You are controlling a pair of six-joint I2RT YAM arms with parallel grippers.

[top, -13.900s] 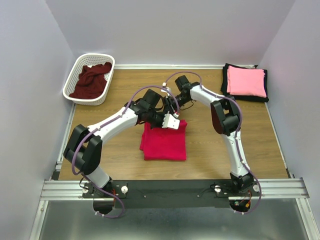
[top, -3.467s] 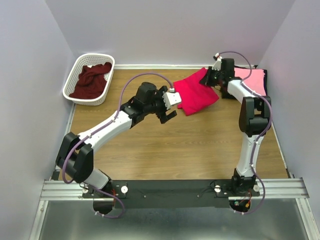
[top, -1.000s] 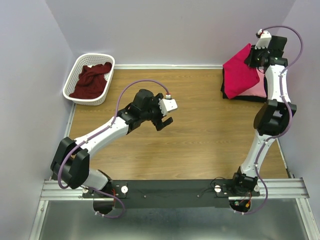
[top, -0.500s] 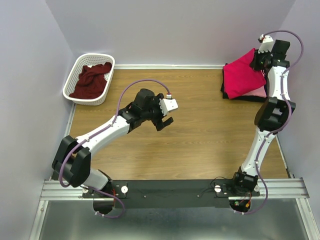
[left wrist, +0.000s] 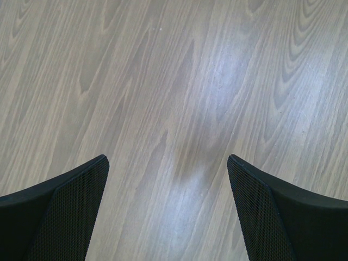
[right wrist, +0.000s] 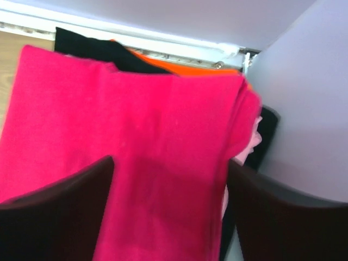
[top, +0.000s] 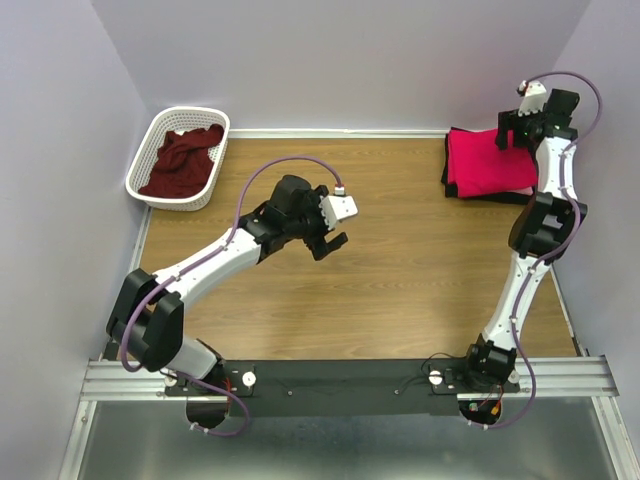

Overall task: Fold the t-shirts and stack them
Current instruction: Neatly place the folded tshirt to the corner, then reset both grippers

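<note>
A folded crimson-red t-shirt (top: 488, 162) lies on top of the stack at the back right corner, over a black t-shirt (top: 449, 181). My right gripper (top: 512, 132) hovers open above the stack's far right edge. In the right wrist view its fingers straddle the red t-shirt (right wrist: 136, 136) without pinching it; the black t-shirt (right wrist: 103, 51) and a sliver of the pink t-shirt (right wrist: 254, 137) peek out past it. A dark maroon t-shirt (top: 185, 158) sits crumpled in the basket. My left gripper (top: 328, 243) hangs open over bare wood (left wrist: 174, 98) mid-table, with nothing between its fingers.
The white lattice basket (top: 150, 150) stands at the back left corner. Walls close in the table on the left, back and right; the right wall (right wrist: 304, 109) is right beside the stack.
My right gripper has opened and released the red t-shirt, which has dropped from a raised, tilted drape to lie flat on the stack. The left arm has barely moved.
</note>
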